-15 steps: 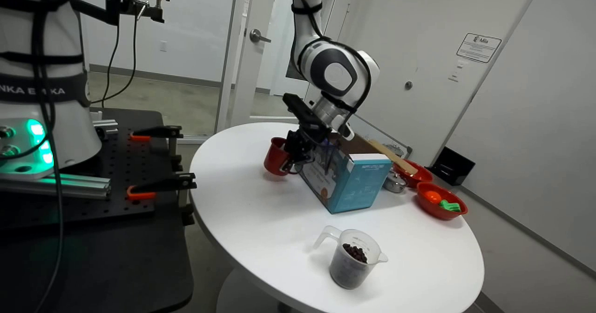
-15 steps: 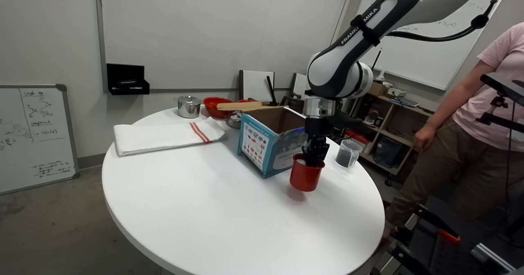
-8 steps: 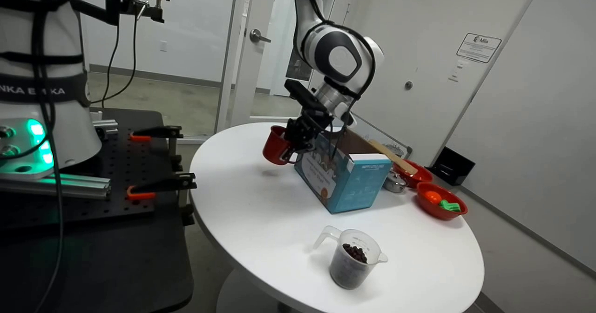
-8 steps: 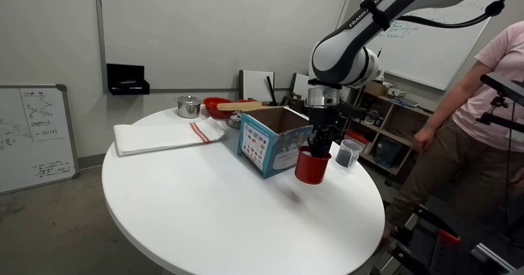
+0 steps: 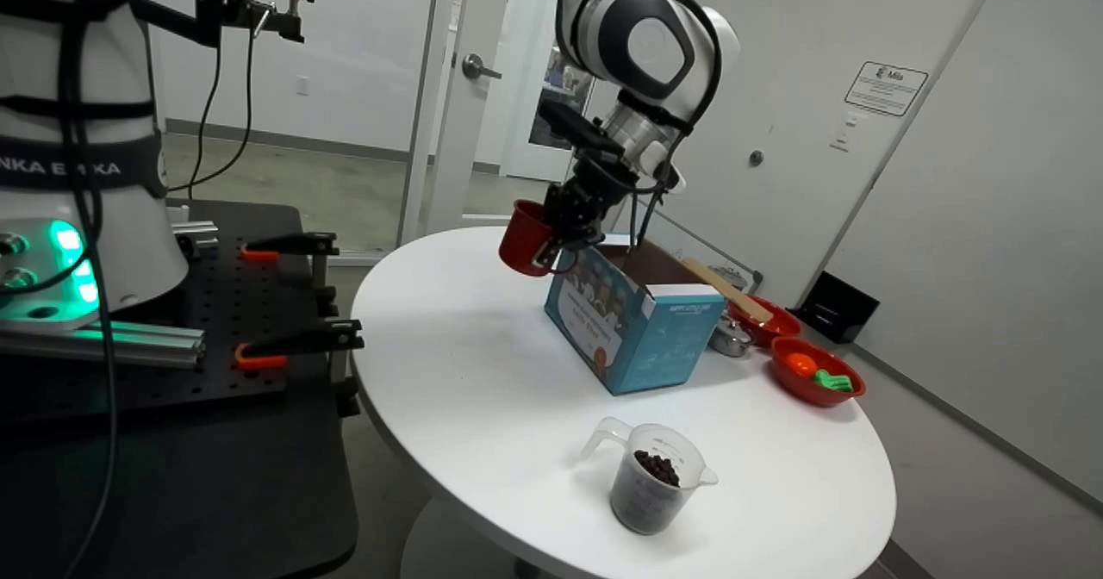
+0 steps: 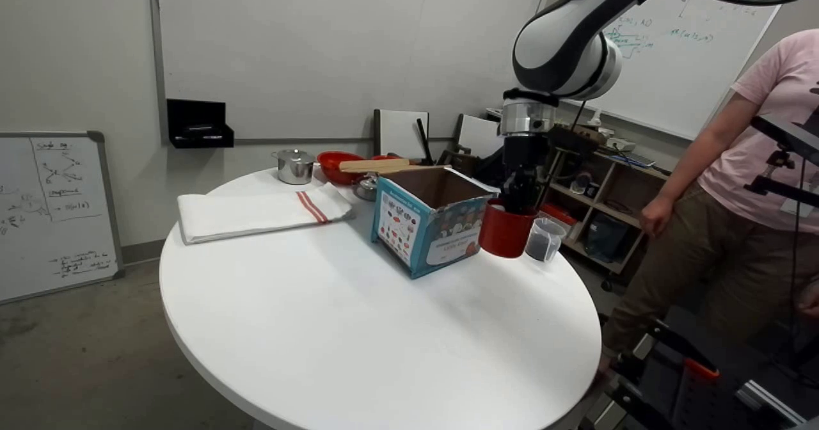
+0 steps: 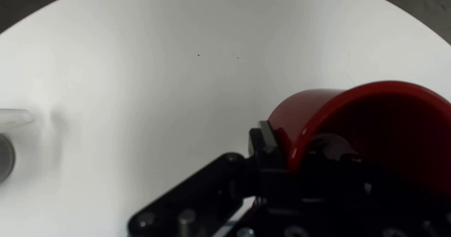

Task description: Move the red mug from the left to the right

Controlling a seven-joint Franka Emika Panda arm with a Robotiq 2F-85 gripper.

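Observation:
The dark-red mug (image 5: 524, 241) is off the table, tilted a little, beside the open blue box (image 5: 659, 346). My gripper (image 7: 293, 152) is shut on the mug's wall. One finger (image 7: 269, 138) presses the outside of the wall, and the other goes down inside the rim, mostly lost in shadow. A pale patch shows inside the mug in the wrist view; I cannot tell what it is. In an exterior view the mug (image 6: 505, 231) hangs near the box's corner, in front of the clear measuring cup (image 6: 544, 241).
On the white round table (image 6: 333, 327) lie a folded towel (image 6: 256, 215) and a steel pot (image 6: 295, 167). A wooden board (image 5: 728, 288) spans a red bowl. Another red bowl (image 5: 819, 389) holds orange and green pieces. A person (image 6: 704, 180) stands beside the table.
My gripper has lifted the mug higher above the table. It has moved only a little sideways.

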